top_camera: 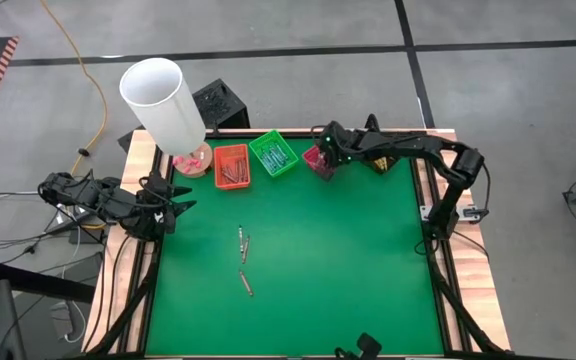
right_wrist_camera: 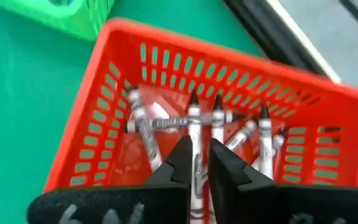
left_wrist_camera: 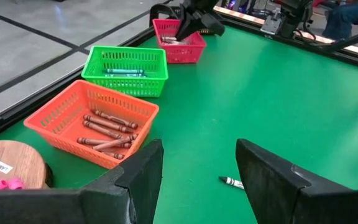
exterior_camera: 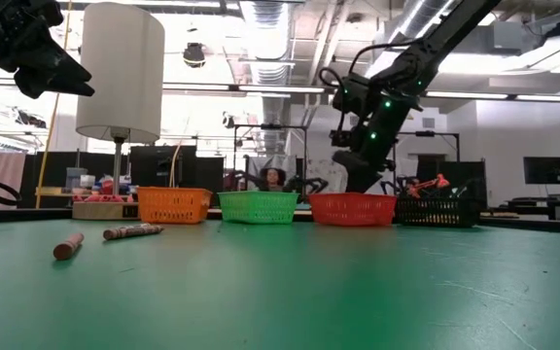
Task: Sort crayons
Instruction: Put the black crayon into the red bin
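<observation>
Most of the sorting looked done from my station. The square orange plastic basket (left_wrist_camera: pixel 92 121) held a handful of brownish-red crayons (left_wrist_camera: pixel 107 130), the green mesh basket (left_wrist_camera: pixel 126 70) beside it held a few blue-green sticks (left_wrist_camera: pixel 124 72), and the red basket (right_wrist_camera: pixel 204 112) at about one o'clock on the green mat (top_camera: pixel 348 260) held a small heap of grey-white crayons with dark tips (right_wrist_camera: pixel 194 134). A black basket (exterior_camera: pixel 438 211) stood just past the red one; I could not make out what lay in it. My right gripper (right_wrist_camera: pixel 201 160) hung over the red basket, its two dark fingers only slightly parted around a grey-white crayon standing between them — whether they were gripping it or letting it go I judged unclear, though the stick sat directly above the pile, so I read this as the drop-off stage. What was left: three loose crayons, two brown and one whitish, lay out on the mat around the centre, toward eight o'clock of it, two close together and one a little nearer me. The left gripper (left_wrist_camera: pixel 197 180) waited at nine o'clock by the table's edge, fingers partly open and empty, with one of those strays (left_wrist_camera: pixel 232 182) on the mat just ahead. A white lamp (top_camera: pixel 163 100) on a wooden base stood at eleven o'clock — no part of the job.
</observation>
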You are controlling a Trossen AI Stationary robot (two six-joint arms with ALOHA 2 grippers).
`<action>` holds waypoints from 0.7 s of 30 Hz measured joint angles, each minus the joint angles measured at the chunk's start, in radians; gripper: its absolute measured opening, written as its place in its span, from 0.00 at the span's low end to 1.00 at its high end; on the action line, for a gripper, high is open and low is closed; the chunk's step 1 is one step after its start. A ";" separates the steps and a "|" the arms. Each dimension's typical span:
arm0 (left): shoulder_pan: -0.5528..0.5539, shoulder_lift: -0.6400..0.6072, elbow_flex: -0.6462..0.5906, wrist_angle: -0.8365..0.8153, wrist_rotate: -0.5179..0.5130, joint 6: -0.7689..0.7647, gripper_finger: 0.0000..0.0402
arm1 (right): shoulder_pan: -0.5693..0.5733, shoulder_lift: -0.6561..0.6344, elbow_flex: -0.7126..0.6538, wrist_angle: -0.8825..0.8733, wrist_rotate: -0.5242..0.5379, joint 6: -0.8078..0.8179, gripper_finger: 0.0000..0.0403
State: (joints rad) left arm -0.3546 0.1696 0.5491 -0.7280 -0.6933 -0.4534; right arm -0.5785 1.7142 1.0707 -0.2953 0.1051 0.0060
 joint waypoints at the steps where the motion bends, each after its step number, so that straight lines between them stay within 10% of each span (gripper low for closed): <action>1: 0.000 0.000 0.000 0.000 0.000 0.000 0.48 | -0.001 0.000 0.000 0.011 0.000 -0.002 0.12; 13: 0.000 0.000 0.000 0.000 0.000 0.000 0.48 | 0.023 -0.035 0.077 0.037 -0.065 0.022 0.20; 21: 0.000 0.000 0.000 0.000 0.000 0.000 0.48 | 0.237 -0.069 0.109 0.150 -0.159 0.097 0.21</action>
State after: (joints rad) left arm -0.3546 0.1696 0.5491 -0.7280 -0.6933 -0.4534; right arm -0.3413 1.6452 1.1801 -0.1457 -0.0537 0.1029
